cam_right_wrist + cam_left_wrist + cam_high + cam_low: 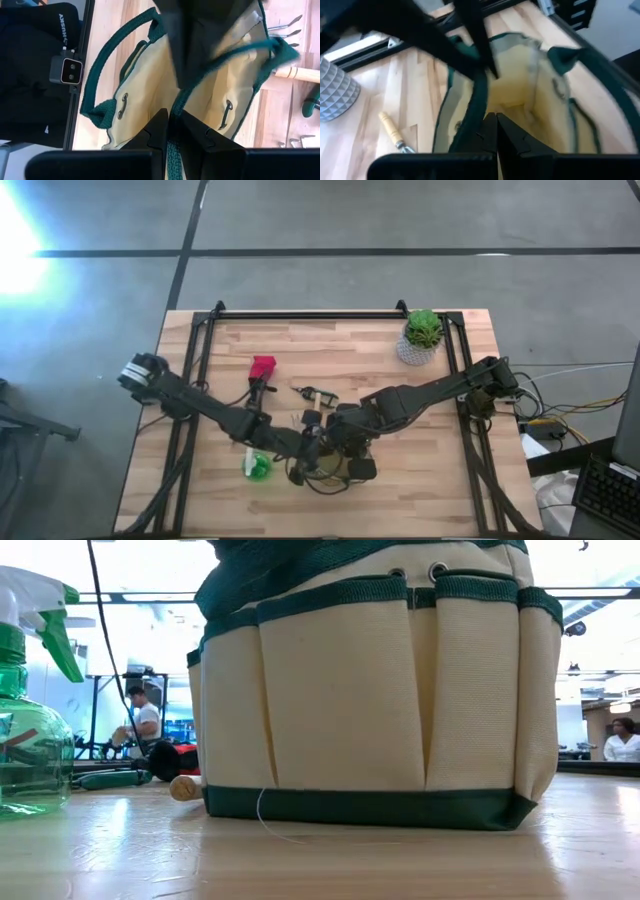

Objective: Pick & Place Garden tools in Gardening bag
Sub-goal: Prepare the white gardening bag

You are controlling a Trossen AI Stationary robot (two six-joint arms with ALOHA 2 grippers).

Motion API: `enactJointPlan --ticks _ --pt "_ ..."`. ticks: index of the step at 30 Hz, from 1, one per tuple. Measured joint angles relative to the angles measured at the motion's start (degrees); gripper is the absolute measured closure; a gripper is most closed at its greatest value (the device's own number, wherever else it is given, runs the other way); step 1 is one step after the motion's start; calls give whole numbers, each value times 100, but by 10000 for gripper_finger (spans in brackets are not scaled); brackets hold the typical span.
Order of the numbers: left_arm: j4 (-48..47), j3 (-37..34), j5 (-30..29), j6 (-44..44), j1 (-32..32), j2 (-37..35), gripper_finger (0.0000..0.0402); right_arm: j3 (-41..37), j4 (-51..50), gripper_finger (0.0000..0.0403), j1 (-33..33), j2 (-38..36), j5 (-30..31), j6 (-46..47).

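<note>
The gardening bag (pixel 370 690), cream cloth with dark green trim, stands on the table near its front edge; both arms hide most of it (pixel 338 472) in the high view. My right gripper (pixel 172 132) is shut on a green band at its mouth. My left gripper (pixel 496 127) is shut over the open mouth (pixel 520 90), close beside that band; I cannot tell whether it touches. Garden tools lie around: a green spray bottle (pixel 257 467), a red glove (pixel 263 367), pruners (pixel 315 393), a wooden-handled tool (pixel 392 131) and a fork (pixel 285 25). My right gripper pinches a green webbing band (pixel 175 117) at the bag's mouth between its two fingers, coming steeply from above. Strap or rim trim, I cannot tell. The band runs drawn up from the fingers across the opening (pixel 240 55). The bag's bottom (pixel 370 808) rests on the table.
A potted plant in a whitish pot (pixel 420 338) stands at the far right. Black rails (pixel 300 313) frame the table's far edge and sides. Beyond the table, people (pixel 145 720) sit in the room. Bare wood lies along the far left and near right.
</note>
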Motion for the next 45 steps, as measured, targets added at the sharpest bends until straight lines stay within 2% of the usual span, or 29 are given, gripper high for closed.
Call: enactJointPlan --ticks 25,29,38,45 --pt "153 -7 -20 -57 128 118 401 0 44 371 0 2 121 149" --pt "160 -7 -26 -57 128 118 401 0 54 347 0 2 122 152" --pt "160 -7 -22 -57 130 114 401 96 -121 255 0 10 123 132" --pt "157 -9 -20 -61 130 109 401 701 -744 228 45 11 116 -20"
